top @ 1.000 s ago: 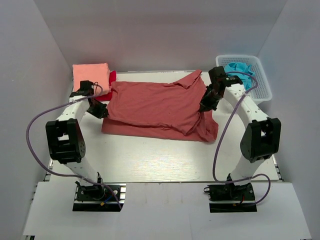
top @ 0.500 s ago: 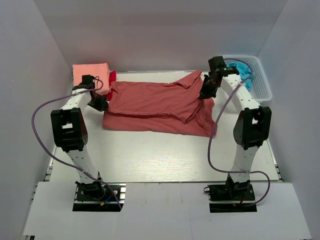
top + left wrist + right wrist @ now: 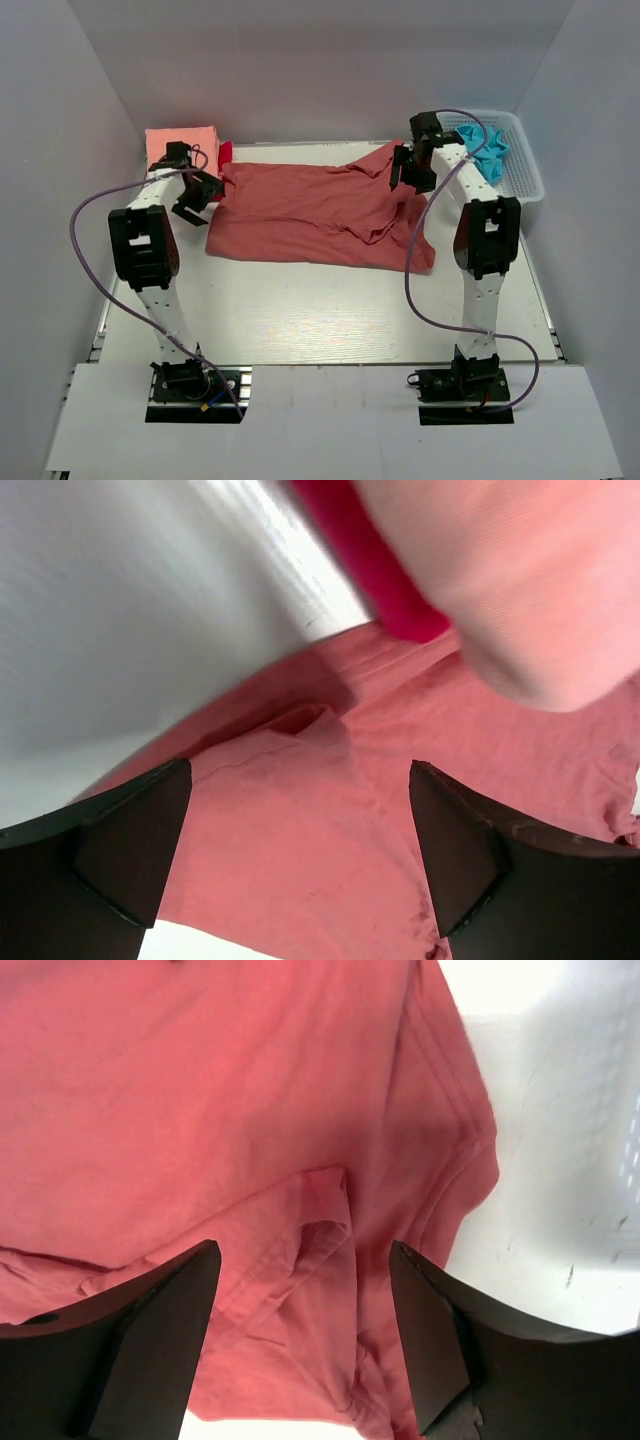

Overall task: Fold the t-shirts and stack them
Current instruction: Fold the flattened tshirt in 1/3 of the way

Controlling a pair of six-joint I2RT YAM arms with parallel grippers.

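A large brick-red t-shirt (image 3: 310, 210) lies folded lengthwise across the back half of the table. At the back left a salmon-pink folded t-shirt (image 3: 181, 144) rests on a bright red one (image 3: 226, 152). My left gripper (image 3: 196, 196) hovers open over the big shirt's left end, nothing between its fingers; the left wrist view shows the shirt (image 3: 300, 840) below and the pink stack (image 3: 520, 570) above. My right gripper (image 3: 408, 172) hangs open over the shirt's right end, above a wrinkled sleeve (image 3: 320, 1230).
A white mesh basket (image 3: 522, 172) holding blue cloth (image 3: 484, 146) stands at the back right, close beside the right arm. White walls close in the table on three sides. Bare table (image 3: 310, 310) lies between the shirt and the arm bases.
Both grippers pulled the folded shirt a little toward the back, then opened and let the cloth go. Both arms now stand further back.
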